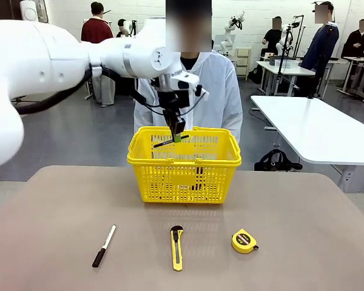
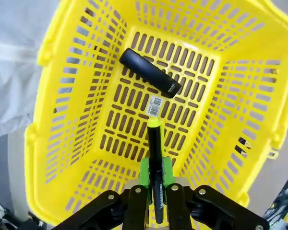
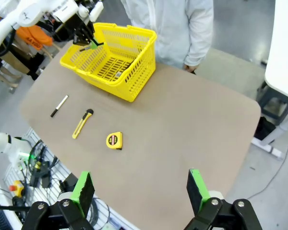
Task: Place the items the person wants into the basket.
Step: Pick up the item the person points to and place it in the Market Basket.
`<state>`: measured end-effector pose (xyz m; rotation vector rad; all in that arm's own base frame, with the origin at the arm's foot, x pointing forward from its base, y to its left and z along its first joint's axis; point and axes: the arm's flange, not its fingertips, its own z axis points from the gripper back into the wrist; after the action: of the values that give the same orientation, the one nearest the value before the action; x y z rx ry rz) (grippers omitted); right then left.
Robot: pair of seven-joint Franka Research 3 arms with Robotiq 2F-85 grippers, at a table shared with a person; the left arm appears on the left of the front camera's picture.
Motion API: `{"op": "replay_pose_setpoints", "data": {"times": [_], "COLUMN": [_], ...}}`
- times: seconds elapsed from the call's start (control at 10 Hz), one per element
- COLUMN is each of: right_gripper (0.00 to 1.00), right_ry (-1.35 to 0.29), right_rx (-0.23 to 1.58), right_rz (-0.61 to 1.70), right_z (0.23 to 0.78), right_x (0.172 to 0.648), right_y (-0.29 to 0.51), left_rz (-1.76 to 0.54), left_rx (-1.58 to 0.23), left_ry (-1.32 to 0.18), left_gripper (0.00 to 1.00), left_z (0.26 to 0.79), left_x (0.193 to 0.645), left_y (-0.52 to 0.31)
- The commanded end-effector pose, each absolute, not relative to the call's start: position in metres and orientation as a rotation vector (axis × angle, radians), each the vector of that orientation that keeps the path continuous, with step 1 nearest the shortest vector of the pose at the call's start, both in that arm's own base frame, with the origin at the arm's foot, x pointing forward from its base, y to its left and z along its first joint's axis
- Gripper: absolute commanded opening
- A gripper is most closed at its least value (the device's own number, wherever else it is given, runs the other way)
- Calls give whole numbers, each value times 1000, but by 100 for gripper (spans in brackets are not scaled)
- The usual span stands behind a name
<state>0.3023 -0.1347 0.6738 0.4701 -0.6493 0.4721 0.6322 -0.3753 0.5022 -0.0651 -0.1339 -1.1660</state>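
My left gripper [image 1: 177, 134] hangs over the yellow basket [image 1: 184, 162], shut on the slim black pen with yellow trim [image 1: 164, 143]. In the left wrist view the pen [image 2: 155, 141] sticks out from between the green pads [image 2: 145, 173], lying nearly level above the basket [image 2: 72, 100] floor. The yellow-and-black tape measure [image 1: 244, 240] lies on the table at the front right. My right gripper [image 3: 140, 189] is open and high above the table's near edge, far from the tape measure [image 3: 114, 140]. The person in a white jacket [image 1: 221, 85] stands behind the basket.
A black oblong object [image 2: 149, 73] and a barcode label [image 2: 154, 106] lie on the basket floor. A black-and-white marker [image 1: 104, 245] and a yellow utility knife [image 1: 177, 247] lie on the front of the table. A white table [image 1: 315, 127] stands at the right.
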Motion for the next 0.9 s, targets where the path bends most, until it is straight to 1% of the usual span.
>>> {"op": "replay_pose_setpoints", "data": {"times": [0.0,0.3,0.8], "right_gripper": [100,100,100], "right_ry": [-652,-652,-652], "right_rx": [469,469,469], "right_rz": [470,470,470], "right_z": [674,674,674], "right_x": [304,304,304], "right_y": [-135,-135,-135], "left_rz": [-1221,-1243,-1252], "left_rx": [-31,-8,44], "left_ry": [-110,-56,-34], "left_gripper": [0,0,0], "left_z": [497,464,448], "left_x": [647,638,639], "left_y": [-376,-374,-374]}}
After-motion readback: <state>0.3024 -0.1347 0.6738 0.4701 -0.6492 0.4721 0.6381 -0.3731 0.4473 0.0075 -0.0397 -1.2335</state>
